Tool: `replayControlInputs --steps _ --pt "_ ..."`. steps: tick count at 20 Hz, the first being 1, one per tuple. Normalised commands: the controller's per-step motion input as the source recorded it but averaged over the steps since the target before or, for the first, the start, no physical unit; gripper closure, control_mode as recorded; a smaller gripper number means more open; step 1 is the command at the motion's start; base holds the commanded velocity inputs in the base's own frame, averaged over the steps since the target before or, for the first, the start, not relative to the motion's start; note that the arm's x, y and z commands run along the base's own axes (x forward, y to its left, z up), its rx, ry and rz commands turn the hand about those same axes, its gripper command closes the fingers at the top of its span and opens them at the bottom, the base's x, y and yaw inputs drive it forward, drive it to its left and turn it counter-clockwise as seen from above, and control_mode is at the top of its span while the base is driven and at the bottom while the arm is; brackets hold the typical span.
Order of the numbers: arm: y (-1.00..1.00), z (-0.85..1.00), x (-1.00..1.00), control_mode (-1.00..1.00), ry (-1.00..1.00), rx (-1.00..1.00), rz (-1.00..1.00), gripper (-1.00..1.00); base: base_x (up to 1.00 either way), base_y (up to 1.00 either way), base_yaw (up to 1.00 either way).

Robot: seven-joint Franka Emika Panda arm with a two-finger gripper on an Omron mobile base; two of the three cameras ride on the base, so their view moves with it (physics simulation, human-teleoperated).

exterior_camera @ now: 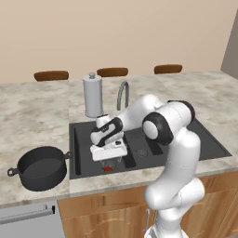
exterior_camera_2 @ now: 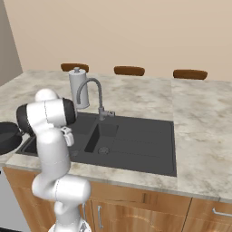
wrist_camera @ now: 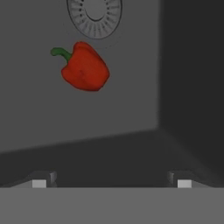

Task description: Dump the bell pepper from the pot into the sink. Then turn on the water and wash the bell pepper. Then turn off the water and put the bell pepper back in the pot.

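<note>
- At nine o'clock in the left base view, you find the pot (exterior_camera: 39, 168) upright on the counter (exterior_camera: 32, 111), just left of the sink (exterior_camera: 214, 148), with no pepper visible inside it.
- Moving right, the gripper (exterior_camera: 111, 160) hangs low in the left bowl, its two tips spread wide apart and holding nothing.
- Directly under it lies the bell pepper (exterior_camera: 108, 169), a small red lump on the basin floor near the front wall.
- In the hand view the pepper sits at eleven o'clock, just below the round drain (wrist_camera: 94, 17) at twelve, untouched.
- Further right, the faucet (exterior_camera_2: 90, 93) stands behind the basins beside a tall silver canister (exterior_camera_2: 77, 87); no stream runs from it.
- My judgement: the dump is done. Whether washing has happened I cannot tell; the pickup and the return to the pot remain.
- For room, you have bare basin floor around the pepper. A basin wall rises at three o'clock in the hand view, the front wall is close, and the rim must be cleared on the way left to the pot.
</note>
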Motion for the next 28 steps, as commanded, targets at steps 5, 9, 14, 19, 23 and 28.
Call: replayControlInputs --steps 5,9,14,19,23,28 --pt "0.0 -0.3 0.0 -1.0 0.05 0.0 0.0 -1.0 0.0 0.0 0.0" --pt "0.0 -0.26 0.0 -1.0 0.01 0.0 0.0 -1.0 0.0 0.0 0.0" --pt "0.0 -0.24 0.0 -1.0 0.0 0.0 0.0 -1.0 0.0 0.0 0.0" --pt "0.0 -0.21 0.0 -1.0 0.0 0.0 0.0 -1.0 0.0 0.0 0.0" --pt "0.0 -0.22 0.0 -1.0 0.0 0.0 0.0 -1.0 0.0 0.0 0.0" --pt "0.0 -0.27 0.03 -1.0 0.0 0.0 0.0 -1.0 0.0 0.0 0.0"
